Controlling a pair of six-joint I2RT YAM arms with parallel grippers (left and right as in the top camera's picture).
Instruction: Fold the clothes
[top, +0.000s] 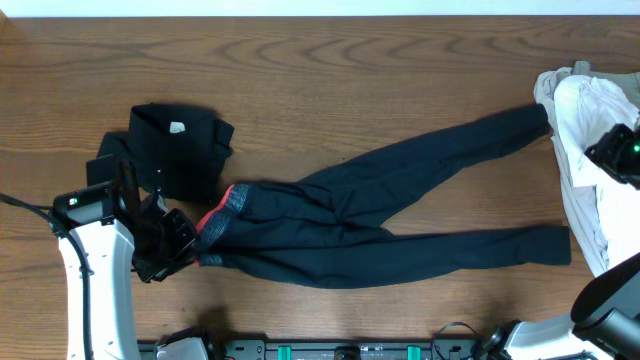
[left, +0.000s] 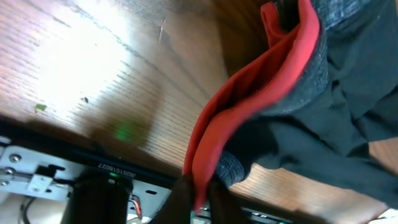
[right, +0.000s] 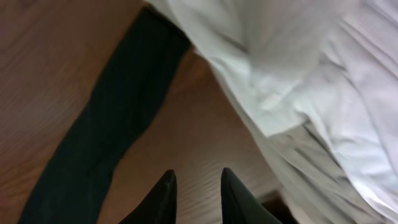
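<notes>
Across the middle of the wooden table (top: 350, 60) lay the dark trousers (top: 400, 190), spread flat with the waist to the left and the two legs running off to the right, splaying apart toward their ends. The upper leg slanted toward the far right of the table, where its cuff met a heap of white clothes (top: 590, 130). The lower leg ran nearly straight along the near side and ended just beside that heap. The waistband (top: 228, 203), grey outside with a red lining, was bunched and partly turned over. Behind it, to the left, sat a folded black shirt (top: 175, 150) with a small pale label showing, its near edge right beside the waistband.

The left gripper (left: 199, 193) was at the near left corner of the waist. In its wrist view, the red edge of the waistband ran down between the two fingers (left: 179, 202), which stood close on either side of it. Whether they were pinching the cloth or only flanking it could not be told.

The right gripper (right: 197, 177) hung over the left edge of the white heap. Its fingers (right: 163, 196) were parted, with bare wood showing between them and nothing held. One trouser leg lay to the left in that view, its end meeting the white cloth.
</notes>
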